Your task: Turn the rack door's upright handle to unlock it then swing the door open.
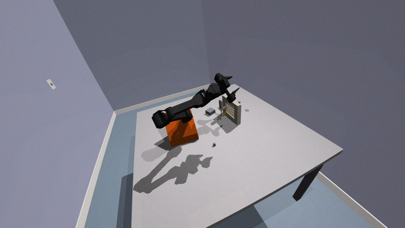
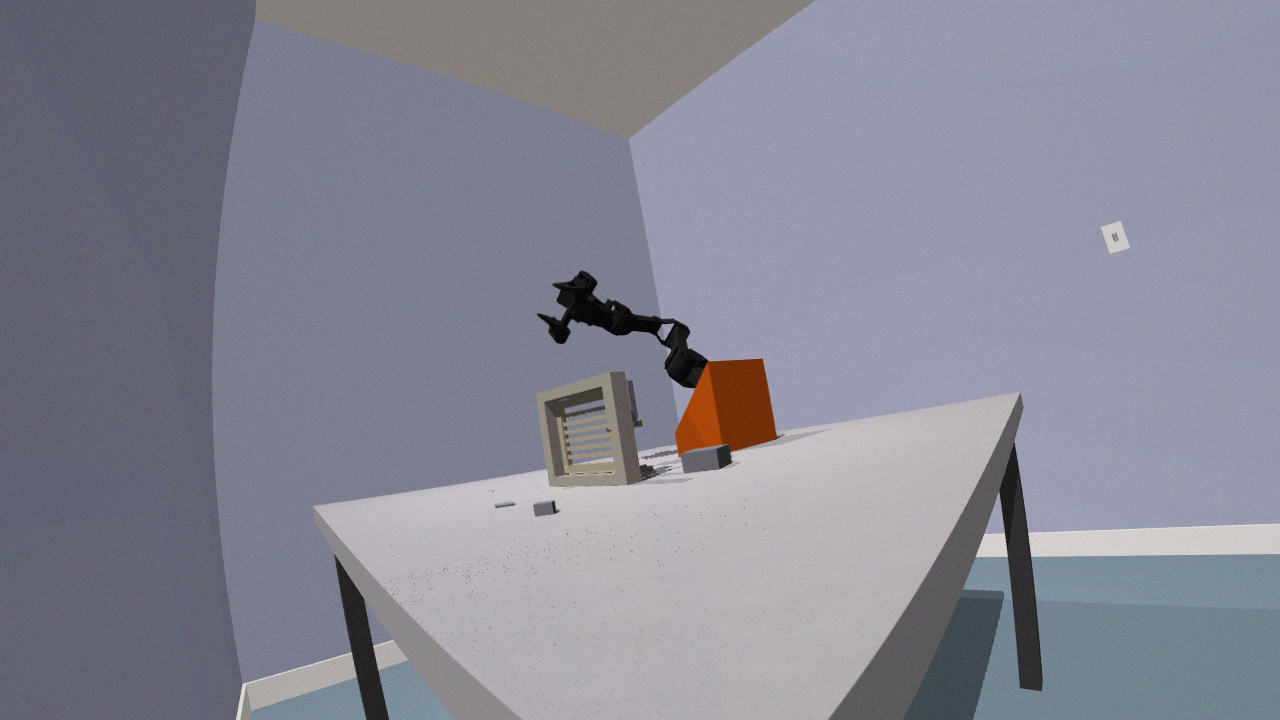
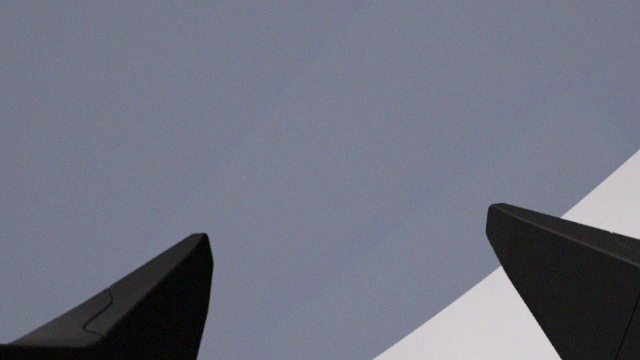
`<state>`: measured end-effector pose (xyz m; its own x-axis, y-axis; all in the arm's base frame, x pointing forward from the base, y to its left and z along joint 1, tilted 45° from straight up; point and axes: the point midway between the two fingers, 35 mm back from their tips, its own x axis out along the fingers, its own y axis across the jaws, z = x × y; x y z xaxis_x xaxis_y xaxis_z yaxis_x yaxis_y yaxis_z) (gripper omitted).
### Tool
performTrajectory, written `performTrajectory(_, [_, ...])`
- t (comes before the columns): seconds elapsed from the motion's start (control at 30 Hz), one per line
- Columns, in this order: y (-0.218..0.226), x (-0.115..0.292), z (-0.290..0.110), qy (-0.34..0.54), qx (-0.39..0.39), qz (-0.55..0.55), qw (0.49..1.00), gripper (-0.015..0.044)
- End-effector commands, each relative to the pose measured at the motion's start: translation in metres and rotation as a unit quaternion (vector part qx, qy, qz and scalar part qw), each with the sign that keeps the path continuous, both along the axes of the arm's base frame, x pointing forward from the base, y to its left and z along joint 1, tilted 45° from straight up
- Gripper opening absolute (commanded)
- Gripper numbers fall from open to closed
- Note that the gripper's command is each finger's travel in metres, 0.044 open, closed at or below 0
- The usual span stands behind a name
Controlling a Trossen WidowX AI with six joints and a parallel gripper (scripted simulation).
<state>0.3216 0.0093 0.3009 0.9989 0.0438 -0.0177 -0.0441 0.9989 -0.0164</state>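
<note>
The cream rack frame (image 1: pixel 238 114) (image 2: pixel 623 434) stands upright on the table. Its slatted door (image 1: pixel 230 110) (image 2: pixel 586 437) appears shut within the frame. The handle (image 1: pixel 220 100) stands upright on the robot's side of the door; in the exterior view it is mostly hidden behind the frame. My gripper (image 1: pixel 235 82) (image 2: pixel 546 300) (image 3: pixel 353 234) is open and empty, held in the air above the rack and touching nothing. The wrist view shows the two fingers wide apart, with only wall and a bit of the table beyond, and neither door nor handle.
An orange block (image 1: pixel 182 133) (image 2: pixel 742 402) stands under the arm. A grey box (image 1: pixel 210 111) (image 2: pixel 707 459) lies near the handle side of the rack. A small grey cube (image 1: pixel 214 144) lies nearer the front. A small block (image 2: pixel 544 508) and flat piece (image 1: pixel 246 110) (image 2: pixel 504 505) lie behind the rack.
</note>
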Motion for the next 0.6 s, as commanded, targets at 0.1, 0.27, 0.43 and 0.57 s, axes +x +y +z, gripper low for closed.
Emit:
performTrajectory(0.1, [0.001,0.008,-0.009,0.030,0.008,-0.004,1.000,0.0295])
performTrajectory(0.27, [0.004,0.023,-0.028,0.088,0.022,-0.014,0.996,0.0281])
performTrajectory(0.43, [0.007,0.036,-0.049,0.146,0.032,-0.025,0.988,0.0281])
performTrajectory(0.57, [0.010,0.044,-0.065,0.191,0.037,-0.036,0.980,0.0281])
